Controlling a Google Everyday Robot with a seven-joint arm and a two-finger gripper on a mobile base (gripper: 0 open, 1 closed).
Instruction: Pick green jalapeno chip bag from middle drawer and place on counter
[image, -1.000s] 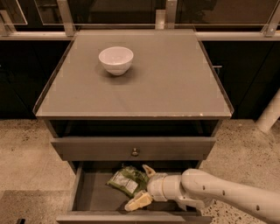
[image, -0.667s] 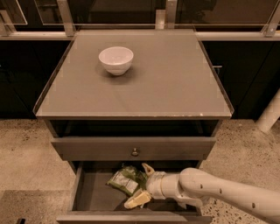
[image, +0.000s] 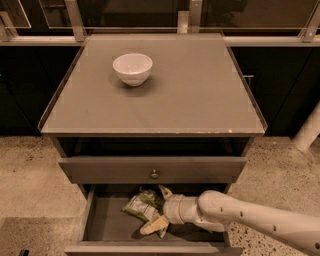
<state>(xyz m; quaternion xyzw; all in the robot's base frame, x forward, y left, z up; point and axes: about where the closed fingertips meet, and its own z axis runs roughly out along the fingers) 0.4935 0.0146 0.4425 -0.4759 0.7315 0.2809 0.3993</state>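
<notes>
The green jalapeno chip bag (image: 141, 205) lies crumpled on the floor of the open middle drawer (image: 107, 222), near its back. My gripper (image: 157, 210) reaches in from the right, with one finger (image: 165, 192) above the bag's right end and the other finger (image: 154, 226) below it. The fingers are spread wide around the bag's right side and are not closed on it. The counter (image: 200, 95) is the grey cabinet top above, with a white bowl (image: 132, 68) on its back left.
A closed grey drawer front with a small round knob (image: 154, 174) overhangs the back of the open drawer. My white arm (image: 250, 217) crosses the drawer's right side. Speckled floor lies on both sides; a white post (image: 309, 131) stands at right.
The gripper has shifted slightly left toward the bag inside the drawer. The bag and bowl have not moved.
</notes>
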